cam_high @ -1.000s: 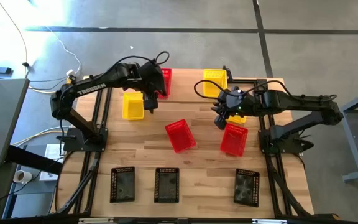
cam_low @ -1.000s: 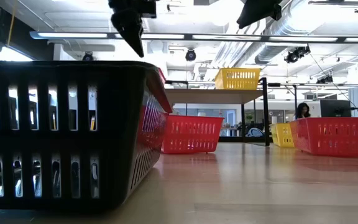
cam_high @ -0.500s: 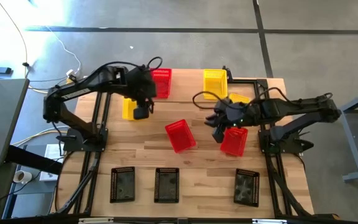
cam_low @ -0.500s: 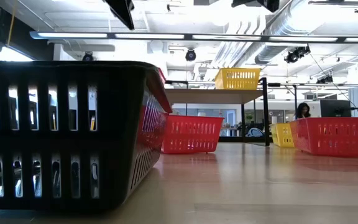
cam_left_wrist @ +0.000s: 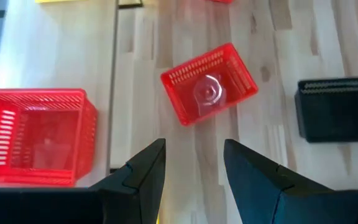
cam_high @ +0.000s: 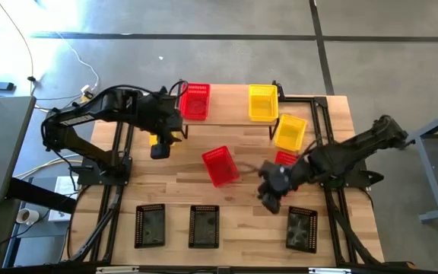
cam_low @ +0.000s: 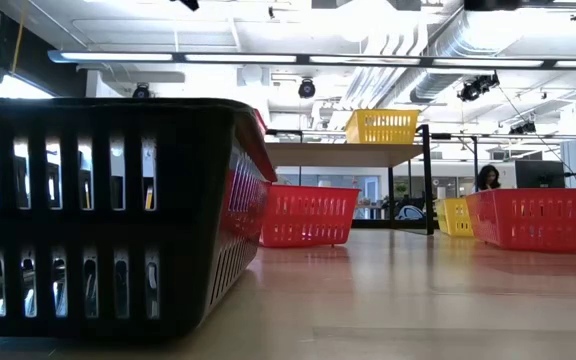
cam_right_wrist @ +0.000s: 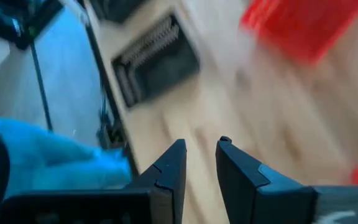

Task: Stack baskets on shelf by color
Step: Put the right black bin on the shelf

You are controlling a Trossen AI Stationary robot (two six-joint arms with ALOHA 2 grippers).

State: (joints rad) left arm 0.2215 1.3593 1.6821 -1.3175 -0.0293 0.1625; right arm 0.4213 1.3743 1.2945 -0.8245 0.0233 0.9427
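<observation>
Looking down from above, two empty grippers are seen over the desk (cam_high: pixel 242 205). The left gripper (cam_high: pixel 160 149) hangs at the left middle of the frame, its fingers apart and nothing between them. The right gripper (cam_high: pixel 268 199) is lower, right of centre, fingers a little apart and also empty.

At the top of the frame the shelf (cam_high: pixel 230 106) is seen. On it a red basket (cam_high: pixel 195 100) and a yellow basket (cam_high: pixel 262 102) are kept apart, likely so each colour gets its own pile. Another yellow basket (cam_high: pixel 290 131) lies just right of the shelf. A tilted red basket (cam_high: pixel 220 165) is left in the middle. Three black baskets (cam_high: pixel 204 225) are lined up along the bottom, none on the shelf yet.
</observation>
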